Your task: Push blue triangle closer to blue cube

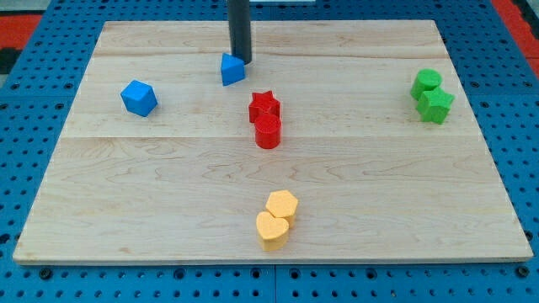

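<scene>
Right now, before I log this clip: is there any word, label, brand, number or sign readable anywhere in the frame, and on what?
None: no readable text, number or sign anywhere in the view.
Board: bare wood grain only.
Blue triangle, blue cube, red blocks, green blocks, yellow blocks: plain faces, no markings.
Rod, with my tip at the blue triangle's upper right: plain dark, unmarked.

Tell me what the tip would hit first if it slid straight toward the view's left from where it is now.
My tip sits just right of the blue triangle, apparently touching, so it meets that first; the blue cube lies farther left and lower.
</scene>
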### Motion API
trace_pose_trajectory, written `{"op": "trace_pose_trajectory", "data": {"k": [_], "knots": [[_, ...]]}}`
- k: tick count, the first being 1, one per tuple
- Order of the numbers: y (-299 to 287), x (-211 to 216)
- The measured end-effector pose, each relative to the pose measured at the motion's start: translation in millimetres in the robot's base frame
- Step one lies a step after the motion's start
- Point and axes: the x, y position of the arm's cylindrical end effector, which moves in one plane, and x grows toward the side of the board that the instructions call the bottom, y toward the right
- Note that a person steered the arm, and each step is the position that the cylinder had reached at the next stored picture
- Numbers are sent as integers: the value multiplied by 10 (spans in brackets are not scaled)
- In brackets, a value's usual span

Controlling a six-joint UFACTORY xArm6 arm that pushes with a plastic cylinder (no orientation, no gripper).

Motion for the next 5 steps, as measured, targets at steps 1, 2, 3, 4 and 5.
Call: {"op": "trace_pose_trajectory", "data": {"k": [1,2,3,4,5], "knots": [[-198,200],[-418,392],[-675,569],[-932,751],[-1157,807]]}}
